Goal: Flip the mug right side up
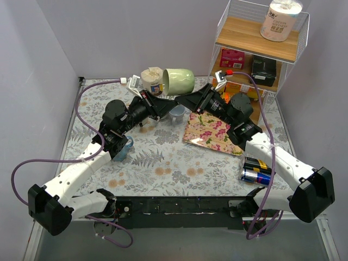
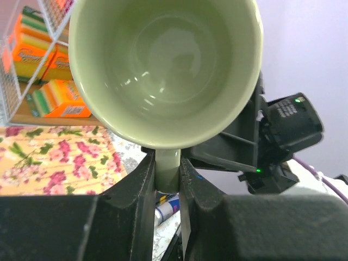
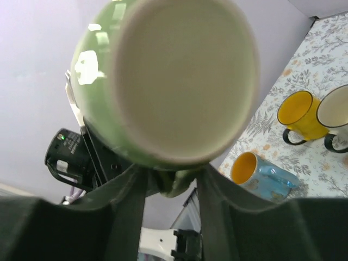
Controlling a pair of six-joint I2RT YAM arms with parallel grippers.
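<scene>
The pale green mug hangs in the air on its side above the back middle of the table, mouth to the left, base to the right, handle down. My left gripper is shut on the handle; in the left wrist view its fingers clamp the handle below the open mouth of the mug. My right gripper faces it from the right. In the right wrist view its fingers stand either side of the handle with a gap, below the mug's base.
A wire shelf with boxes and a paper roll stands at the back right. A floral pouch and cans lie on the right. A blue mug, a small blue cup and a yellow mug stand below.
</scene>
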